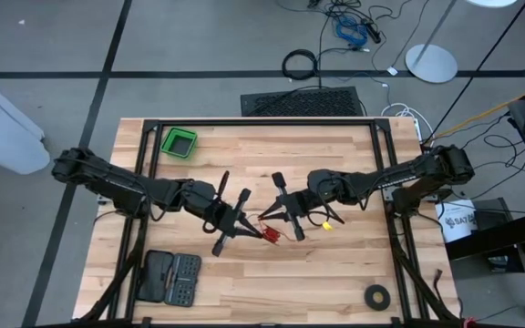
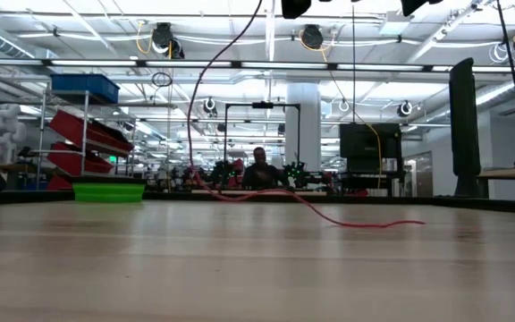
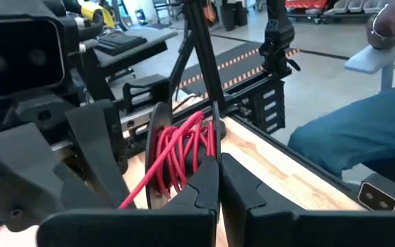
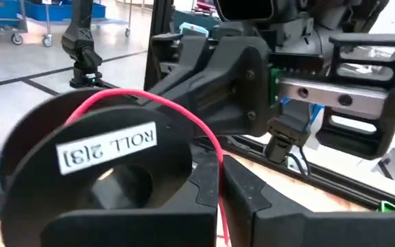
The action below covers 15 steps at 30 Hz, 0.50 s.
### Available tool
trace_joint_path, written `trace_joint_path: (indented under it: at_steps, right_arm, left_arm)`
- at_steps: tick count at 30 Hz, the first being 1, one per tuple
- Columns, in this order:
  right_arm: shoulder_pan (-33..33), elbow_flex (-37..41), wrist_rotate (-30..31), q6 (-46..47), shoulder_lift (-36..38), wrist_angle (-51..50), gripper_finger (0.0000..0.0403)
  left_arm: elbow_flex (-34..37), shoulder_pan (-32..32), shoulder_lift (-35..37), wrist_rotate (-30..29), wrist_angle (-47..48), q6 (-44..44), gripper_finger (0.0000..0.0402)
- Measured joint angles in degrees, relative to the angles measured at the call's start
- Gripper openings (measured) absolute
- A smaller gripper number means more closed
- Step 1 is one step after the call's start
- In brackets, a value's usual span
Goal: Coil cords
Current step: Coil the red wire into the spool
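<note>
- One red cord (image 1: 270,232), mostly wound on a black reel (image 4: 81,165) labelled "ROLL"; sits at mid-desk, directly between the two hands and touching both.
- Seen level across the desk, runs loose as well: trails along the wood, then climbs in a long arc towards the arms overhead.
- From the left wrist, shows as red turns packed between the reel's dark flanges, just beyond the fingertips, with one strand slanting away from the reel.
- Pale wooden desk (image 1: 335,273) in a black frame; carries a green bin (image 1: 179,141) near the far left corner, a black case (image 1: 171,278) near the front left, and a flat tape ring (image 1: 377,295) near the front right, all well apart from the cord.
- Beyond the desk: grey floor with dark lines, a black cable hoop (image 1: 300,64) lying on it, and a long workshop with ceiling lights, shelving and a person (image 2: 259,165) far behind.
- Left hand (image 1: 242,221): reaches in from the left, drawn narrow, fingers (image 3: 197,195) all but meeting, tips right at the reel's rim; cannot tell whether pinching the rim or only touching it.
- Right hand (image 1: 285,219): reaches in from the right, also narrow, fingers (image 4: 252,199) closed against a strand of cord that drops off the reel and passes between them.
</note>
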<state>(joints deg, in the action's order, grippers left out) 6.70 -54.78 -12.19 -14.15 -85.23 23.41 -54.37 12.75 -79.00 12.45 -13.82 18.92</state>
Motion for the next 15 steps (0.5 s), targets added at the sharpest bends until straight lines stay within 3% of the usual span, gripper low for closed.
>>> trace_joint_path:
  at_steps: [11, 15]
  right_arm:
    - [0.0, 0.0, -0.3, 1.7, 0.0, -1.8, 0.0]
    - [0.0, 0.0, -3.2, 2.0, 0.0, -2.1, 0.0]
  left_arm:
    - [0.0, 0.4, 0.0, 0.2, -4.8, 2.2, 0.0004]
    - [0.0, 0.9, 0.0, -0.3, -5.2, 4.8, 0.0004]
